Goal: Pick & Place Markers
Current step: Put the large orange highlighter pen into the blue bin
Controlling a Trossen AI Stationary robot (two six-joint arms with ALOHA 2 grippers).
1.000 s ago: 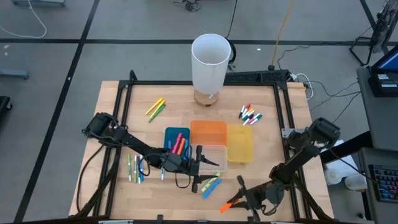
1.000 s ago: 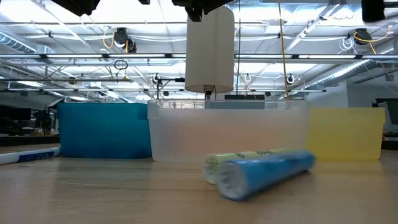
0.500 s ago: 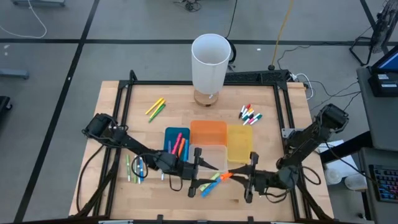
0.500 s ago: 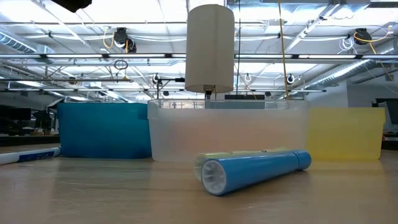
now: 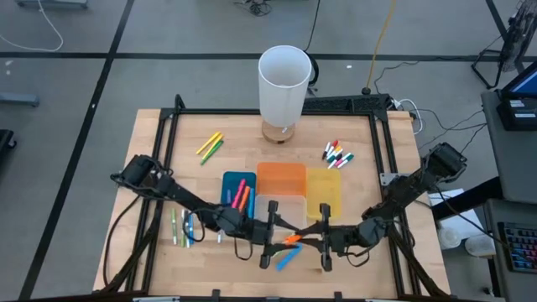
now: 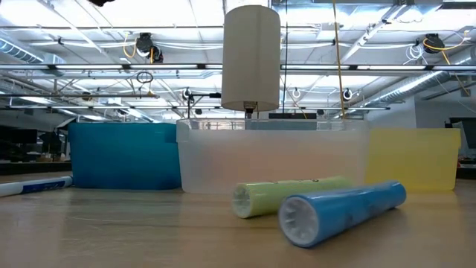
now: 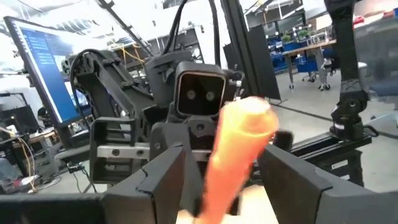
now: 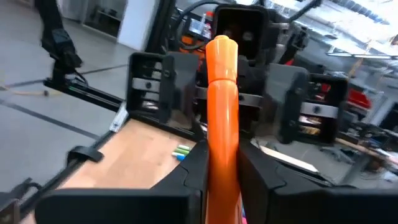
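Counts, placed from white cylinder [image 5: 284, 84] at table's far edge:
- Bins: four just in front of it — blue [image 5: 228, 183], orange [image 5: 281, 178], yellow [image 5: 324, 192], clear [image 5: 289, 207].
- Markers: three front-left of it [image 5: 210, 145]; cluster front-right [image 5: 337, 154], number unclear; two beyond clear bin, green [image 6: 286, 196], blue [image 6: 343, 211]; two orange [image 8: 222, 118].
- Grippers: two.

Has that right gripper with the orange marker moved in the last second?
Yes. The right gripper carried the orange marker up and away from the table's near edge, toward the clear bin.
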